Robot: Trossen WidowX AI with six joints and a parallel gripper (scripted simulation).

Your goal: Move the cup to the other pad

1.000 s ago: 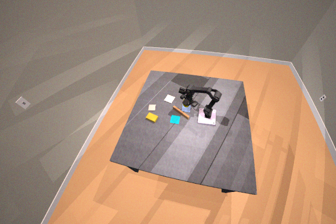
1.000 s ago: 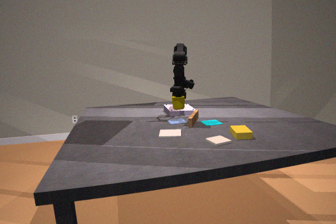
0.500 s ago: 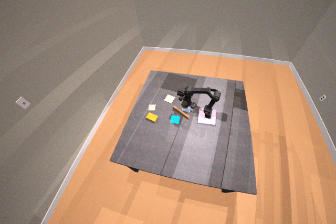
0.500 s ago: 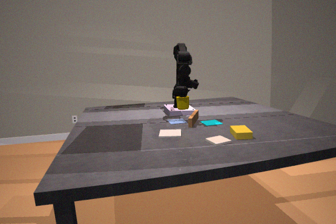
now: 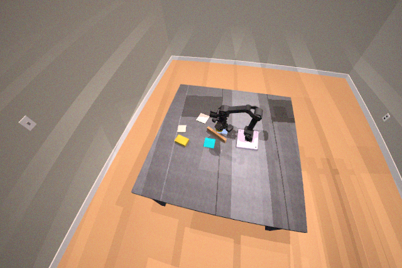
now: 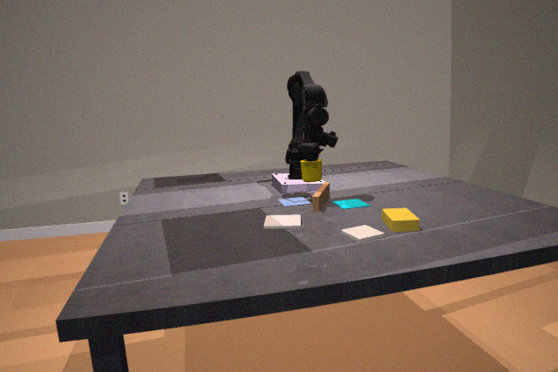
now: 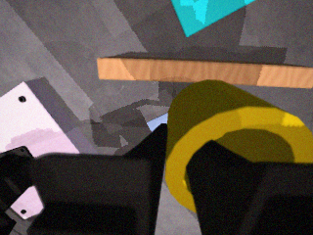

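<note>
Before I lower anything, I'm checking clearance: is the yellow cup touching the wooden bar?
Apart. The exterior view shows the yellow cup in the air, table visible between its base and the wooden bar.

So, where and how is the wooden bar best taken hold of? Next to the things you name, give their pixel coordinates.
Probably near the middle of the wooden bar (image 5: 216, 134) (image 6: 321, 197) (image 7: 205, 72), from above, with one finger on each long side face. It stands on its narrow edge, long and thin, so its top edge is exposed.

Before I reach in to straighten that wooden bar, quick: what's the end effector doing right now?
End effector: closed on the yellow cup, holding it above the table.
</note>
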